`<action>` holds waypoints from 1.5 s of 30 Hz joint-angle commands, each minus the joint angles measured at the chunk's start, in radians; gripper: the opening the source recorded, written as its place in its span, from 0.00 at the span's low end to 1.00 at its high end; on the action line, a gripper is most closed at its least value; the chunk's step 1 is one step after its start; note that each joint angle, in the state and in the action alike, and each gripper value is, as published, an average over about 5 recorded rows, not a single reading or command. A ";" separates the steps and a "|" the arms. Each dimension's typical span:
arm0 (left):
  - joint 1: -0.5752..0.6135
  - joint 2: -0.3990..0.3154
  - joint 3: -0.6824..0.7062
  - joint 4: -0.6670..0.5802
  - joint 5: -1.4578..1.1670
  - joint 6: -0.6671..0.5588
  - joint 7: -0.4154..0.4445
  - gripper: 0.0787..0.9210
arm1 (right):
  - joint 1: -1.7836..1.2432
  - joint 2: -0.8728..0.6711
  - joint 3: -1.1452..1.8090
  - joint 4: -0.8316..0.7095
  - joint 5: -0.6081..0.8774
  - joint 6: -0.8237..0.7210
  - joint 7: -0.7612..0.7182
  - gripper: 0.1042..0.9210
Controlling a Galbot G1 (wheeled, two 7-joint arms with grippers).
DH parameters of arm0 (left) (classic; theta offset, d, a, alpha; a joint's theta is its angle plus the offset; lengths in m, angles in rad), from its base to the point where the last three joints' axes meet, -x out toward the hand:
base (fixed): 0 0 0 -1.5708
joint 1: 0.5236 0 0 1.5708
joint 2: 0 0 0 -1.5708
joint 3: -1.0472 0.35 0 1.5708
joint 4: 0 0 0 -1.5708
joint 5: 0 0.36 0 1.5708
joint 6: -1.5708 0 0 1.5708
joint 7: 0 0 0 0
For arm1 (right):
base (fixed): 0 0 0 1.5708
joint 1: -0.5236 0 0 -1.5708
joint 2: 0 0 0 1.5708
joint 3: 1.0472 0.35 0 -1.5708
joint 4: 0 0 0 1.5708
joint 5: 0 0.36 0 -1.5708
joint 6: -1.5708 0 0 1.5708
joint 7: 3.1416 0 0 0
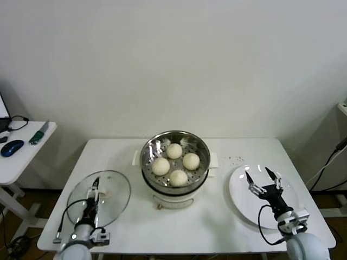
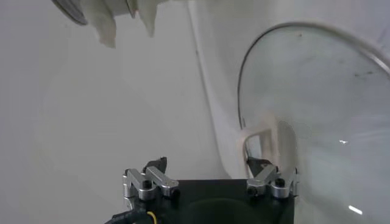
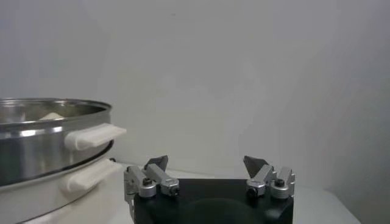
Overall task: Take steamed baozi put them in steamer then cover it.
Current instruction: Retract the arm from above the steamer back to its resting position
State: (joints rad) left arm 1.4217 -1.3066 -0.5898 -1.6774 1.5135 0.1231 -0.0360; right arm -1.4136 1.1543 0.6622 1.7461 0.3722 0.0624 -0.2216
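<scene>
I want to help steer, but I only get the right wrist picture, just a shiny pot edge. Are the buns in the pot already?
Observer: Yes. The head view shows all four steamed baozi sitting on the holed tray inside the steamer.
Operator: Where's the lid?
Observer: The cover lies flat on the table, on the robot's left of the steamer, not on it.
Operator: Is an arm near it?
Observer: The left end effector is open, over the cover by its handle.
Operator: And my arm?
Observer: The right end effector is open and empty over a white plate.
</scene>
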 commanded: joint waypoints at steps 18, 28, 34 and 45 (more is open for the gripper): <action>-0.171 0.014 0.010 0.211 -0.066 -0.010 -0.063 0.88 | -0.008 0.061 0.008 -0.021 -0.072 0.020 -0.023 0.88; -0.181 0.017 0.016 0.219 -0.121 -0.024 -0.087 0.86 | -0.011 0.080 0.005 -0.044 -0.110 0.039 -0.040 0.88; -0.177 0.017 0.012 0.229 -0.126 -0.037 -0.083 0.69 | -0.004 0.088 0.004 -0.049 -0.116 0.042 -0.043 0.88; -0.161 0.024 0.019 0.168 -0.165 -0.024 -0.094 0.32 | -0.002 0.093 0.005 -0.053 -0.123 0.050 -0.046 0.88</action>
State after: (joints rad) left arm 1.2550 -1.2882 -0.5740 -1.4704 1.3825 0.0913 -0.1157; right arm -1.4159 1.2448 0.6662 1.6952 0.2563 0.1088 -0.2658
